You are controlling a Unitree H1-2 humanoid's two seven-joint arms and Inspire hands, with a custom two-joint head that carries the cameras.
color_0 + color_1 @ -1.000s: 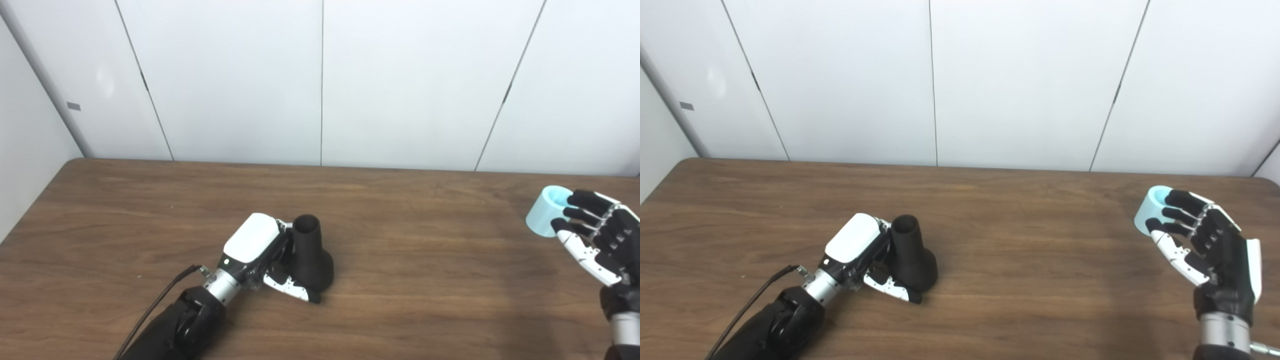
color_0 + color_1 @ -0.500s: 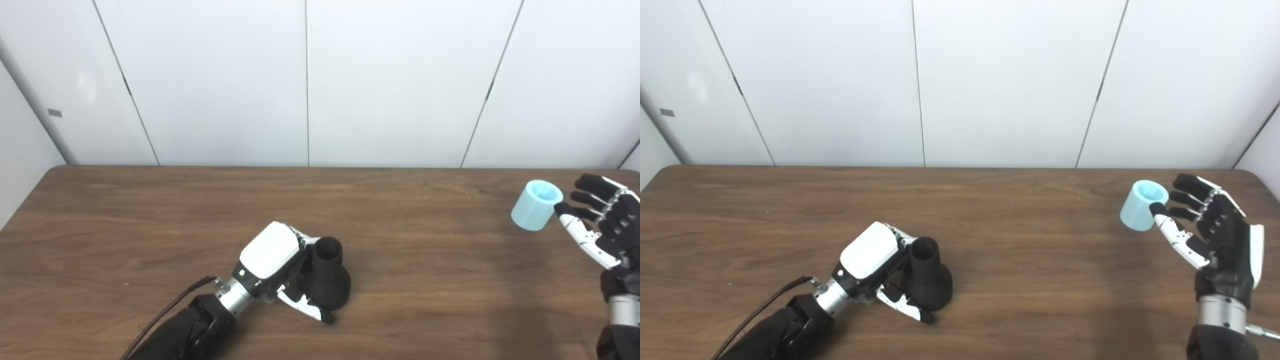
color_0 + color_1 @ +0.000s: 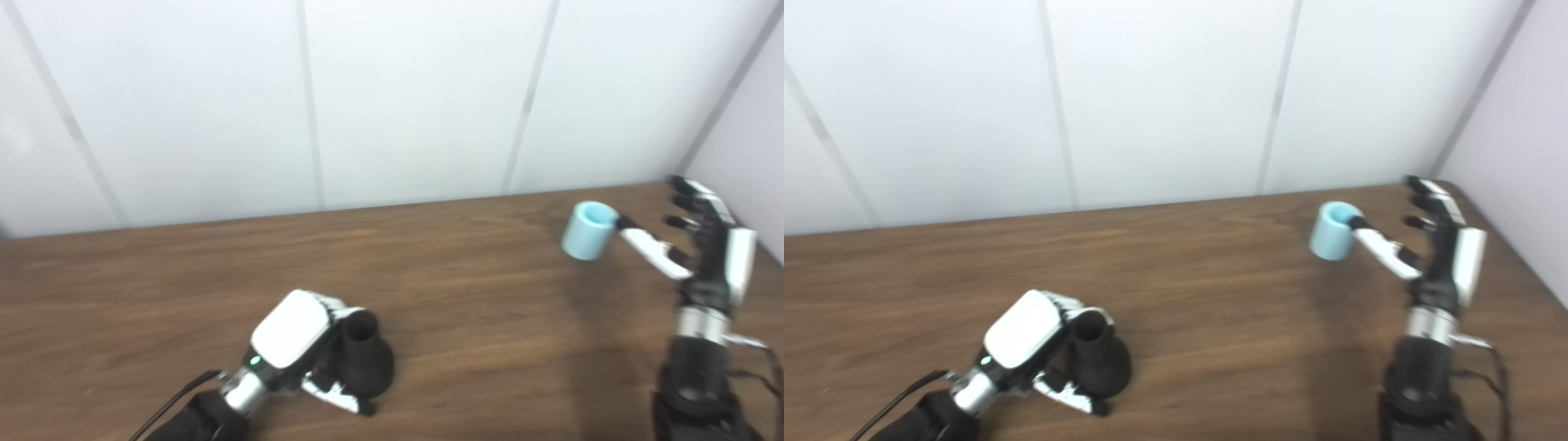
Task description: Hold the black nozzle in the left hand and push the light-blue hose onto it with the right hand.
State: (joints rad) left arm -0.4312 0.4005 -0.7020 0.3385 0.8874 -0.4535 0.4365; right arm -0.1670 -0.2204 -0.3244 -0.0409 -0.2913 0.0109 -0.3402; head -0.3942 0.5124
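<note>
Now my left hand (image 3: 294, 334) grips the black nozzle (image 3: 362, 361) — right hand (image 3: 698, 236) splayed, empty, thumb beside the light-blue hose (image 3: 587, 231).

left hand (image 3: 298, 343) hides the black nozzle's (image 3: 364, 358) near side; whether the fingers grip it is unclear.

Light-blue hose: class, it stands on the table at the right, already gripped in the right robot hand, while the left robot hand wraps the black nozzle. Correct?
Not quite. In the left eye view the right robot hand is open beside the light-blue hose, not gripping it. The rest holds: left robot hand wraps the black nozzle.
</note>
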